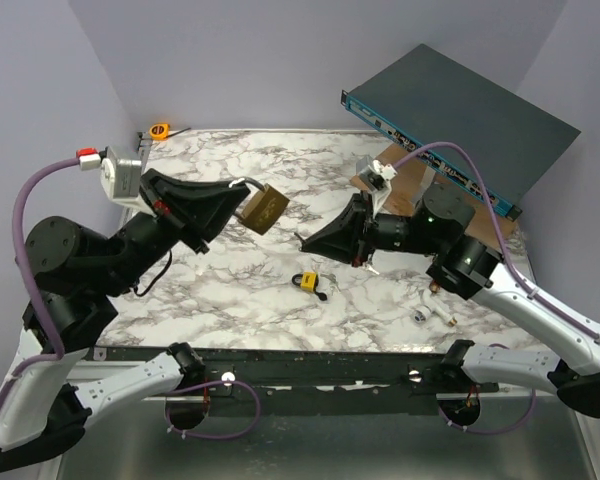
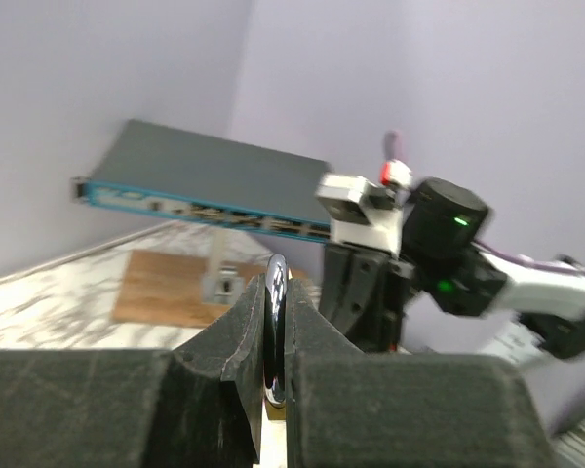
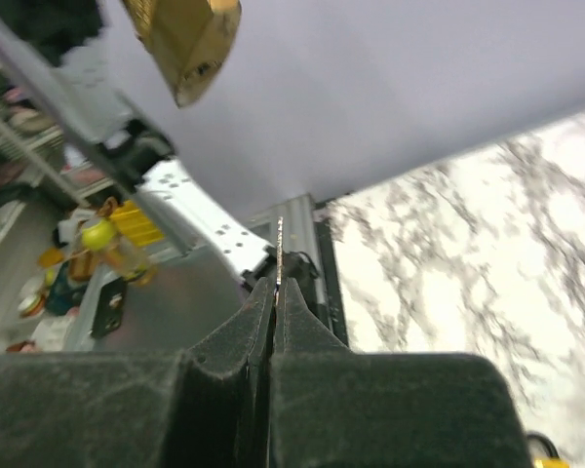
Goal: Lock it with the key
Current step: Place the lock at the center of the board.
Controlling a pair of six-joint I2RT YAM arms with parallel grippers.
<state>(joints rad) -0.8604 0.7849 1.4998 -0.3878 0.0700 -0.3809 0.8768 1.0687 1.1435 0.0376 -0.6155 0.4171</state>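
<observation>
Above veined marble (image 1: 230, 290), left claw (image 1: 237, 192) grips a brass padlock (image 1: 265, 208) by its shackle (image 2: 275, 312), right claw (image 1: 306, 240) a thin key (image 3: 279, 249).

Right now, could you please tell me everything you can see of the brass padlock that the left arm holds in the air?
The brass padlock has a boxy, gold-coloured metal body and a silvery curved shackle. It hangs tilted above the marble table, with its body pointing away from the fingers. Only the left gripper touches it, shut on the shackle. The pictures do not show whether the shackle is locked or where the keyhole is.
</observation>
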